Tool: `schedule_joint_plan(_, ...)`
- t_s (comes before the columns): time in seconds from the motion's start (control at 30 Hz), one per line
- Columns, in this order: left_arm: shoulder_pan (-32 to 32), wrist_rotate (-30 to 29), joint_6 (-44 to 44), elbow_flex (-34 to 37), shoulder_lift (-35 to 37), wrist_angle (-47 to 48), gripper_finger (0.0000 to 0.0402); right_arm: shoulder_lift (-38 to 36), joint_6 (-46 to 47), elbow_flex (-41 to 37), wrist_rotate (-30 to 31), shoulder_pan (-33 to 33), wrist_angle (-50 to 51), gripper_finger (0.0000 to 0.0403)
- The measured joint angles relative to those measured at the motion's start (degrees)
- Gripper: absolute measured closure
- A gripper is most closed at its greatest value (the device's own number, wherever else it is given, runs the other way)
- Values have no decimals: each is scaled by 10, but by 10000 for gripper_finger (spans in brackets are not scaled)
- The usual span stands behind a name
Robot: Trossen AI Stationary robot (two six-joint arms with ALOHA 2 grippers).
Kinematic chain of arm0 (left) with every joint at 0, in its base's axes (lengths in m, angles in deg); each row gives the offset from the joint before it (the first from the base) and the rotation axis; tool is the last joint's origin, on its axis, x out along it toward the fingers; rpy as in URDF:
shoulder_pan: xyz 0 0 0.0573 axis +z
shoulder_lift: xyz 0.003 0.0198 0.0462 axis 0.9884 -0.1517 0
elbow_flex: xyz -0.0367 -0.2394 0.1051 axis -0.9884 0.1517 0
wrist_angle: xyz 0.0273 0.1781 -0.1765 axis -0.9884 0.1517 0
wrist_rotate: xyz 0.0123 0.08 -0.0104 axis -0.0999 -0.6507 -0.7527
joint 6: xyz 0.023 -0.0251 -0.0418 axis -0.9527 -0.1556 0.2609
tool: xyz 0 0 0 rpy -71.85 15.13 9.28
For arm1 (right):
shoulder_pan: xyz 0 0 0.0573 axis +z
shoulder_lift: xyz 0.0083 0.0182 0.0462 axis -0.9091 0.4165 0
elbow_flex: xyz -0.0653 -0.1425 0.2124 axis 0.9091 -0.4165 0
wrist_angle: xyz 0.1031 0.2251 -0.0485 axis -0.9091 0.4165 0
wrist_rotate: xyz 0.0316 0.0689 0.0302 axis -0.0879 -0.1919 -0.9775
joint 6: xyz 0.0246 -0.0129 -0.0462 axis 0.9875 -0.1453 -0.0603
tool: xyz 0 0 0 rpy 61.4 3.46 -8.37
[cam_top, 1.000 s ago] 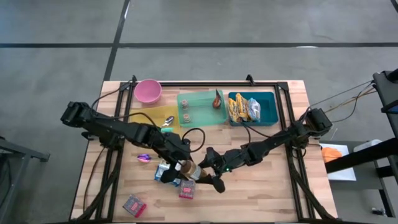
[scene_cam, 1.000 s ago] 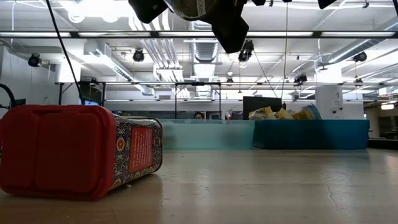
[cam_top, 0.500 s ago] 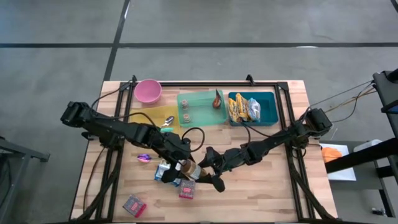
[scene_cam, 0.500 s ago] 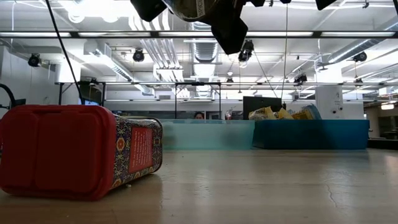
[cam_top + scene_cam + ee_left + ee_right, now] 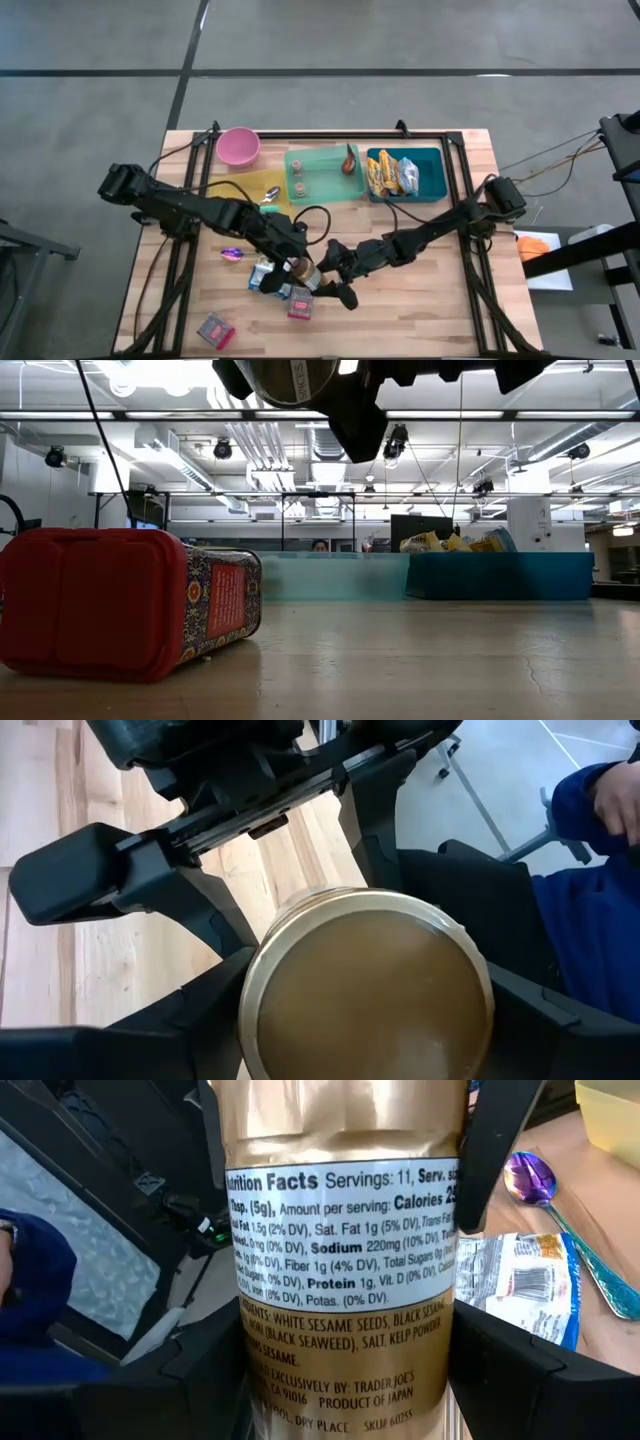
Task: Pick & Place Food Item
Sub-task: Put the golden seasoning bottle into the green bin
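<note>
Left gripper (image 5: 291,268) closed in, now sharing the sesame seasoning jar (image 5: 305,273) with right gripper (image 5: 331,284), snack packets (image 5: 262,278) beneath.

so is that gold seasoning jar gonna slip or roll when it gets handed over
The gold seasoning jar looks rigid, so it should not squash. Its glossy label may slip between the right gripper fingers. Being round, with a flat lid, it would probably roll if laid sideways.

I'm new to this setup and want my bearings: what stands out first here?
Mid-table, both arms meet on one gold seasoning jar held off the wood: the right gripper clamps its labelled body, and the left gripper closes around its lid end. At the near edge a red-lidded patterned tin lies on its side; the teal bin at the back holds snack packets.
</note>
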Motion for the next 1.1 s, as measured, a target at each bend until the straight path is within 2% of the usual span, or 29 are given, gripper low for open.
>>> schedule_joint_plan(0.63,0,14,11,-2,1,23,112,0,-16,9,-6,-10,8,127)
schedule_joint_plan(0.77,0,31,26,-1,1,47,118,-3,-20,11,7,-12,13,36)
schedule_joint_plan(0.83,-1,27,26,0,1,49,118,-3,-21,14,16,-12,18,21)
schedule_joint_plan(1.1,2,-13,24,-1,1,88,118,-2,-29,14,61,-12,42,95)
